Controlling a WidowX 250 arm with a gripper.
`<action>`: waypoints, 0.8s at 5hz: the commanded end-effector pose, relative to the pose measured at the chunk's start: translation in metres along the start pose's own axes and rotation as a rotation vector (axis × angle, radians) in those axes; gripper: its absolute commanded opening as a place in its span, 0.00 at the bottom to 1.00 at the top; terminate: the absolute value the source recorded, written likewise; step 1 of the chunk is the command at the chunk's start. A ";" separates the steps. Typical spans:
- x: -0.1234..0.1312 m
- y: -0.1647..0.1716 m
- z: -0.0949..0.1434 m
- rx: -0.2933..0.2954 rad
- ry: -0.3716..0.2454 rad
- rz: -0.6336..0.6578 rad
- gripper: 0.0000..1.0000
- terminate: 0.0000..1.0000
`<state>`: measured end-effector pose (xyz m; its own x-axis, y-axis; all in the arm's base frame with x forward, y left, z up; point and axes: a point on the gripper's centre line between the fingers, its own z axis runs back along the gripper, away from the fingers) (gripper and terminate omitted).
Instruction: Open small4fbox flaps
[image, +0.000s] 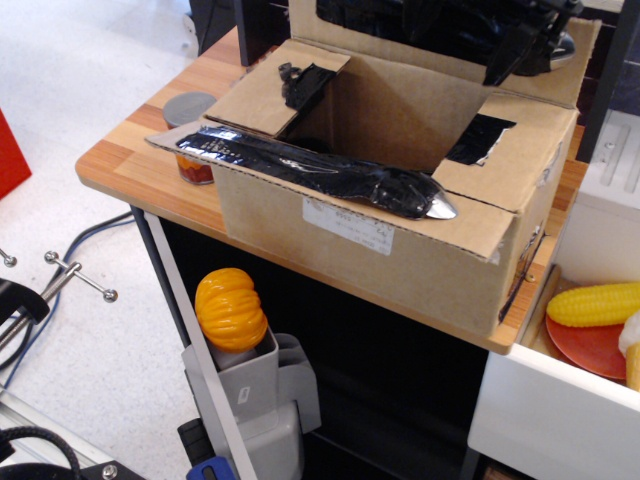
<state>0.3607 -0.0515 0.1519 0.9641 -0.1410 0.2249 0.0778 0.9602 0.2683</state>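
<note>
Only the lower tips of the hand (520, 45) are seen at the top edge of the view, dark against the raised far flap (400, 50); they are spread, not pinching the flap's taped edge. That flap is stood nearly upright at the back of the small4fbox (400, 210), which is set on the wooden tabletop (120, 160) close to its front edge. The near long flap (300, 170), with its crinkled black tape, is folded outward, while the left short flap (275, 95) and right short flap (510, 150) are lying roughly level over the opening. If the far flap is released now, it could be sprung back by the cardboard's stiffness. A snag on loose tape could cause the light box to be dragged toward the tabletop's edge.
</note>
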 end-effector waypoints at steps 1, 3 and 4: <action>0.034 -0.002 -0.001 0.002 -0.108 -0.020 1.00 0.00; 0.043 -0.013 -0.017 -0.009 -0.158 0.007 1.00 0.00; 0.038 -0.020 -0.019 -0.007 -0.140 0.030 1.00 1.00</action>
